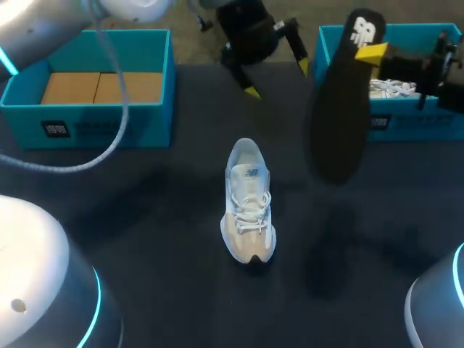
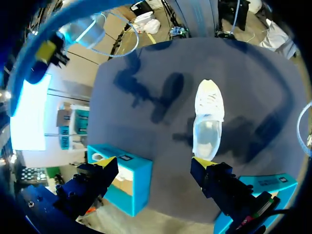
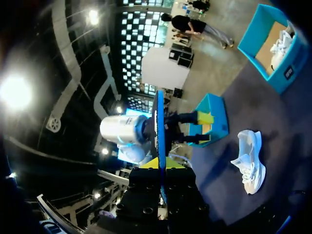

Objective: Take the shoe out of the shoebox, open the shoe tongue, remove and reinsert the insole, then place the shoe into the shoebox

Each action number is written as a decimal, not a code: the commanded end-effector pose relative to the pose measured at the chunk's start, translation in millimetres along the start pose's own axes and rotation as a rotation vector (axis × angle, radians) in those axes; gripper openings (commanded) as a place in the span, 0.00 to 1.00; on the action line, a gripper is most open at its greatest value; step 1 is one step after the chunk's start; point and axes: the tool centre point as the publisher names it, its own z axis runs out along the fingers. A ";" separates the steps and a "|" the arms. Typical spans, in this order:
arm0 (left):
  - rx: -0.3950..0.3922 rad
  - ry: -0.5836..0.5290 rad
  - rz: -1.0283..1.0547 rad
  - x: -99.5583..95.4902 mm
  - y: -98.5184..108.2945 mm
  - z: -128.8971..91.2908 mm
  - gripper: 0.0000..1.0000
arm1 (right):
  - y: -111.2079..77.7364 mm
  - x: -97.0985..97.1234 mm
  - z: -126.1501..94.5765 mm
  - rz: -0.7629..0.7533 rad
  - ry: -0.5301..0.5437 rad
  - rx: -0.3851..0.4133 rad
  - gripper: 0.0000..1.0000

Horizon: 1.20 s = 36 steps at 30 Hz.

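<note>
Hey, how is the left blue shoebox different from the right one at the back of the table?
The left shoebox shows only a bare brown cardboard floor; the right shoebox holds a white shoe. The left shoebox shows nearly whole; the right shoebox is partly hidden behind the black insole held by the right gripper. Both are teal and open-topped.

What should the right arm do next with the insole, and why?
Probably hold the insole up and hand it over to the left gripper. The right gripper is shut on the insole, holding it in the air away from the shoe, which stands alone on the table; the left gripper is open and empty.
</note>
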 end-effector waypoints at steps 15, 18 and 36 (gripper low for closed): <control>0.024 -0.799 0.164 9.5 -47.3 -95.6 1.00 | 54.0 -26.3 19.5 0.250 0.117 0.047 0.00; 0.048 -0.856 0.194 9.3 -54.4 -102.8 1.00 | 60.0 -30.0 34.7 0.298 0.111 0.095 0.00; 0.096 -1.079 0.265 2.5 -88.2 -103.1 1.00 | 89.2 -33.0 129.0 0.391 0.073 0.238 0.00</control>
